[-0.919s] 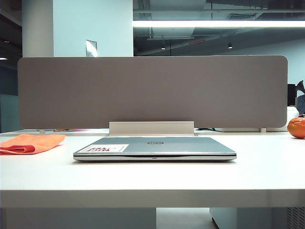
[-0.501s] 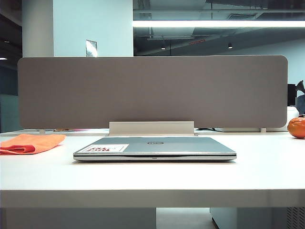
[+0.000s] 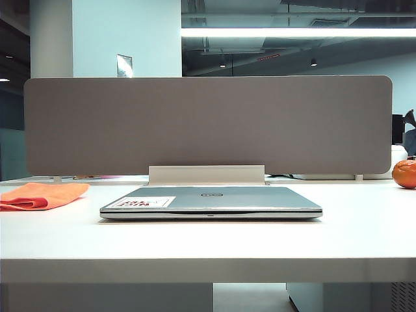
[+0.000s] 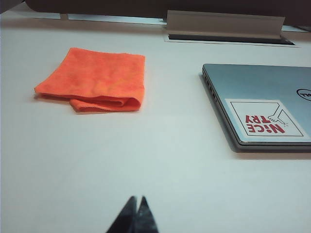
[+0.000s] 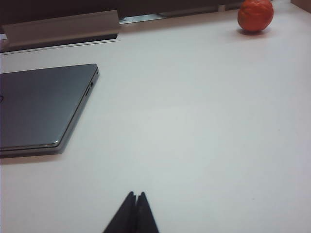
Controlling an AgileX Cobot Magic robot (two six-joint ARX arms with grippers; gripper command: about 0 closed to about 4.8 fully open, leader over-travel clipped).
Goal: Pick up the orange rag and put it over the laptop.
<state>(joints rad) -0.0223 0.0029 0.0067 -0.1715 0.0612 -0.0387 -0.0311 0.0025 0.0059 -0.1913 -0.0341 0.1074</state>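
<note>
While both arms waited low at the near edge of the white table [image 3: 208, 244], nothing had yet been picked up. The orange rag [image 3: 40, 195] lay folded flat on the left side of the table in the exterior view, well apart from the closed silver-grey laptop [image 3: 211, 201] at the middle. An orange fruit-like ball [image 3: 404, 173] sat at the far right edge, just past the right end of the grey divider panel [image 3: 208, 123].

From the left wrist view, the left gripper [image 4: 137, 213] showed only as two dark fingertips pressed together, holding nothing, hovering over bare table. The rag [image 4: 97, 85] lay ahead of it and off to one side, with the laptop [image 4: 262, 107] and its white sticker with red print [image 4: 265, 121] off to the other side. The rag's folded, doubled edge faced the gripper, and its longer side ran roughly across the view.

From the right wrist view, the right gripper [image 5: 136, 211] was likewise pressed together and empty. It saw only the laptop's [image 5: 41, 109] other end and the ball [image 5: 255, 15]; the rag was out of its sight.

Judged from this, the left arm was clearly nearer the rag, and would need to part its fingers, reach forward and away from the laptop, then carry the cloth sideways onto the lid.
</note>
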